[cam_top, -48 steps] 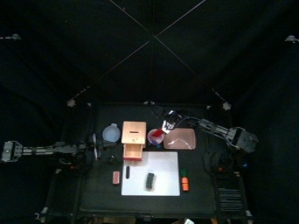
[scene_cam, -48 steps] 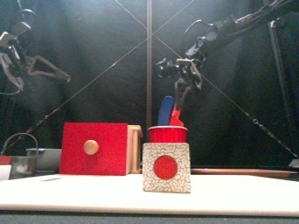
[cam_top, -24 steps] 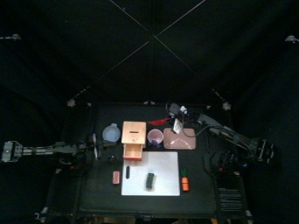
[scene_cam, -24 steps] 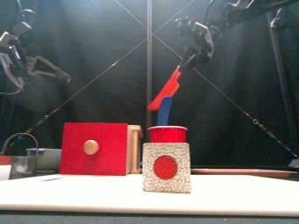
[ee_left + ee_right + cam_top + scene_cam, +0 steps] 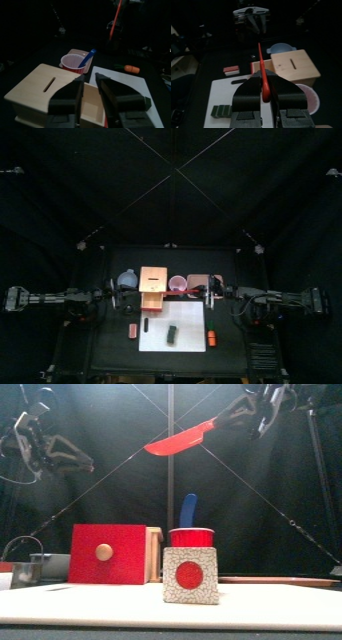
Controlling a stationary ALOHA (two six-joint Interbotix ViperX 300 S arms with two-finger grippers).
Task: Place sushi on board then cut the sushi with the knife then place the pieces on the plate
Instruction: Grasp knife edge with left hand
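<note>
Now red knife [image 5: 181, 439] is clenched in right gripper [image 5: 266, 82].
To be lowered squarely across sushi roll [image 5: 171, 335]; left gripper [image 5: 91, 84] is parted.

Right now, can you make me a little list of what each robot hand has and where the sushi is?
Right gripper: shut on red knife, held high
Left gripper: open, high up by wooden box
Sushi: on white board
Blue knife: in red cup
Pink tray: behind board
</note>
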